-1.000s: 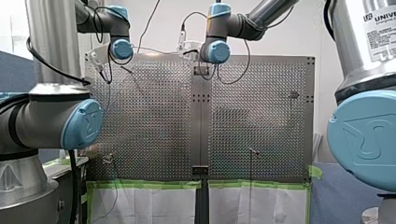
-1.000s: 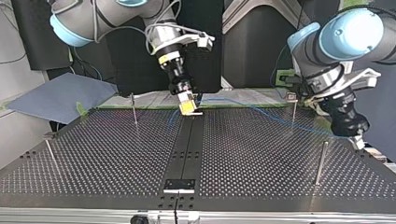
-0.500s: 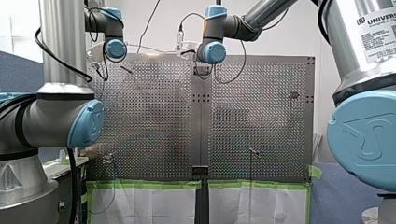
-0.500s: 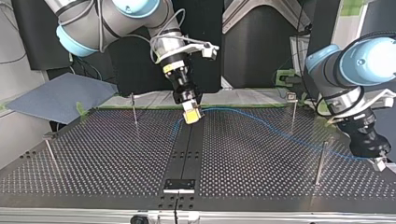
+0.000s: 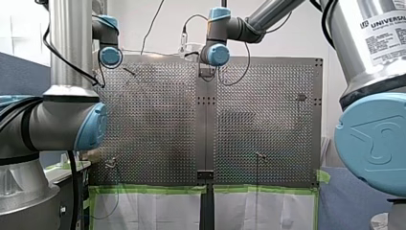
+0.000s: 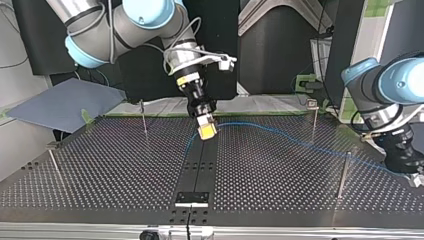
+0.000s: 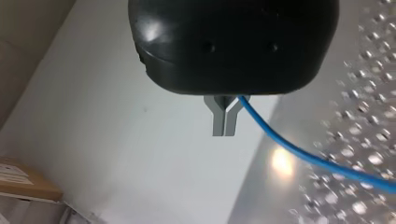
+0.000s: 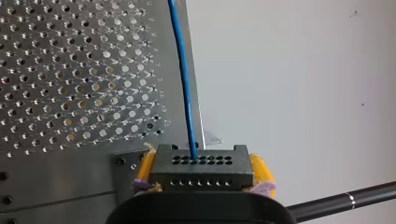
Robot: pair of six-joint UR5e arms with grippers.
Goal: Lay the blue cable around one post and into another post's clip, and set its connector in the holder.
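Top view, blue cable (image 6: 300,144) stretched crosswise, right gripper (image 6: 207,131) clamping its connector (image 8: 201,170), left gripper (image 6: 413,178) pinching the cable.

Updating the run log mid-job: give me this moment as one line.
left gripper: shut on blue cable | right gripper: shut on connector | holder: empty | blue cable: slung between grippers, unclipped

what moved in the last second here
My left pincer pulled the blue cable toward the top view's right and nearer its camera. My right pincer, holding the connector, eased nearer too. Both grips and the posts stayed as they were.
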